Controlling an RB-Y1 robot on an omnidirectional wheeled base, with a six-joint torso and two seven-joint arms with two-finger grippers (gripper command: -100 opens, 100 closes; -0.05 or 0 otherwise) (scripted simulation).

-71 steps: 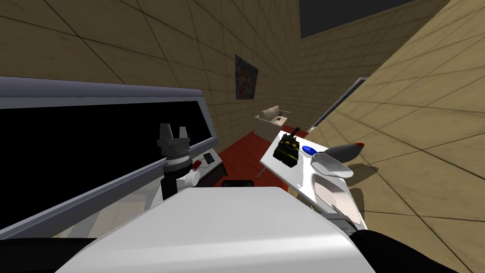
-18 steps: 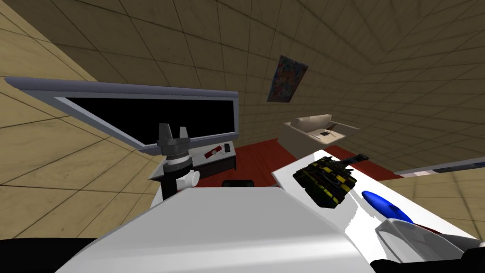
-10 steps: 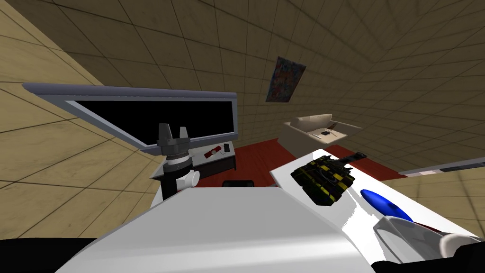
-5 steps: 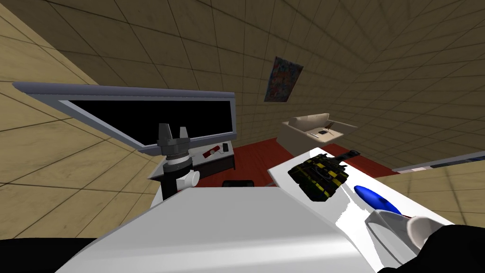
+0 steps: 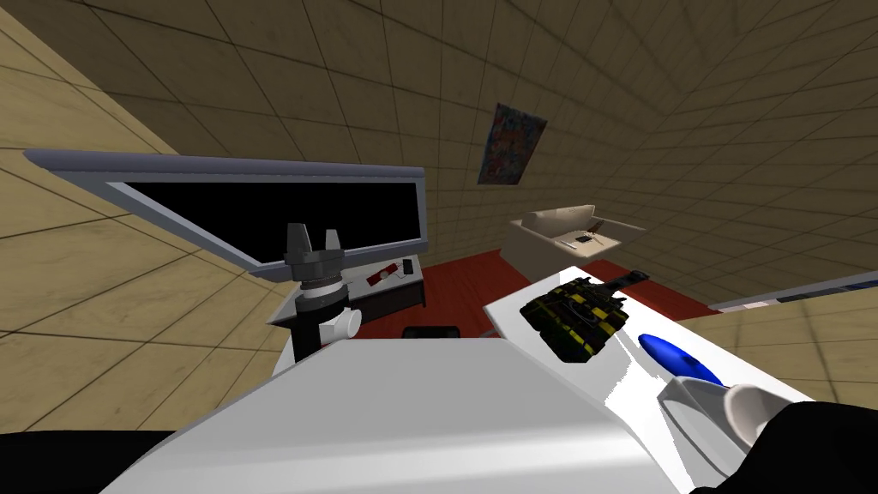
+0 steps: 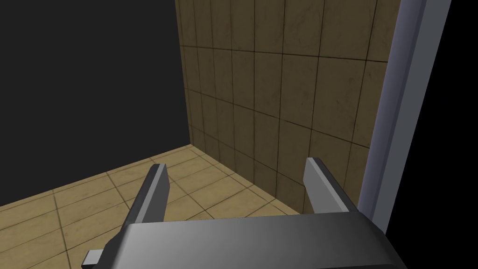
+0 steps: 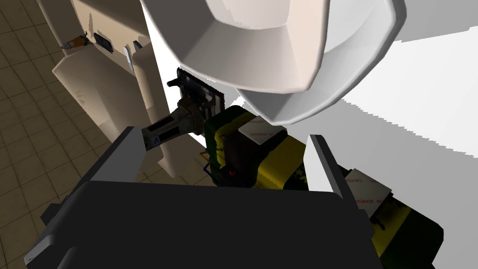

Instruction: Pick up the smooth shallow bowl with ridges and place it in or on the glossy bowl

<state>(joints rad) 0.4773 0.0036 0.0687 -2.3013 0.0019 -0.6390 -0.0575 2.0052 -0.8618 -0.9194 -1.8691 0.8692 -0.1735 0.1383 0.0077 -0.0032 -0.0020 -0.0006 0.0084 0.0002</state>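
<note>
The fingers (image 7: 122, 154) of the right gripper (image 7: 224, 140) were spread wide with nothing held between them. What was framed in their gap was not a bowl but a black and yellow toy tank (image 7: 261, 159) with white labels, standing on the white table (image 7: 420, 79). Past the tank, off the line of the gap, the white faceted bowl (image 7: 261, 42) was seen, its ridged walls flaring to a thick rim; it was judged to be the bowl to be picked up, already moved and now in or on the other bowl. A second white curve showed under its rim, and that was another bowl, but whether it was the glossy one could not be told, so the glossy bowl was not placed with certainty. In the head view a blue oval object (image 5: 677, 360) was seen on the table between tank and bowl. The left gripper (image 5: 314, 231) was held raised on the robot's left, well apart from the table, its fingers wide and empty. If the right fingers were closed here, the tank would probably be taken instead of the bowl. If a straight advance were made, the tank could be shoved along the table. Should the thin blades be set on the flared, smooth wall rather than across the rim, the bowl could be squeezed out, tipped, or skated toward the table's edge, which appeared near
</note>
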